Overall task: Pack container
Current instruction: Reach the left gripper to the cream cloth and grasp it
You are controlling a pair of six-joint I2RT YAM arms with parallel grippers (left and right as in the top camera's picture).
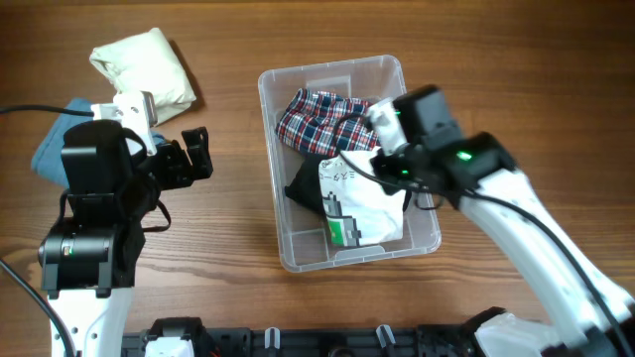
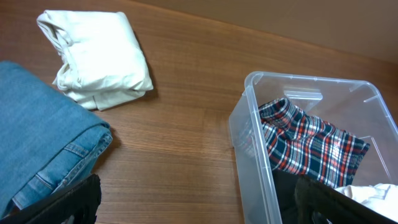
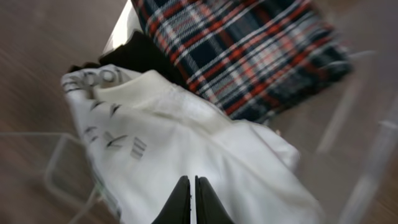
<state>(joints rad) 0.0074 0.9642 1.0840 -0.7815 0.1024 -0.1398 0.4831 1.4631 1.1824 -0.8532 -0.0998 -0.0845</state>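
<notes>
**Right gripper hanging over the half-packed bin, left gripper waiting wide open**

From overhead, the clear rectangular plastic container (image 1: 270, 149) is sitting in the middle of the wooden tabletop (image 1: 228, 228). A red, white and navy plaid garment (image 1: 322, 117) is lying at its far end. A black garment (image 1: 303, 188) and a white garment with printed lettering (image 1: 362, 203) are filling the near end. The right gripper (image 1: 385, 154) is reaching in over the white garment. The left gripper (image 1: 195, 154) is hanging above bare wood to the left of the container. A folded cream garment (image 1: 149, 64) and folded blue denim jeans (image 1: 55, 149) are lying at the left, outside the container.

The left wrist camera is showing the left gripper (image 2: 196, 196) spread wide with nothing between its fingers. The jeans (image 2: 37, 137) are lying at the left, with the cream garment (image 2: 99, 59) beyond them. The container (image 2: 249, 143) is standing at the right with the plaid garment (image 2: 305, 143) inside.

The right wrist camera, somewhat blurred, is showing the right gripper (image 3: 189, 186) with its fingers pressed almost together just above the white garment (image 3: 186, 137). I cannot tell whether any cloth is pinched between them. The plaid garment (image 3: 249, 50) and the black garment (image 3: 146, 56) are lying beyond.
</notes>
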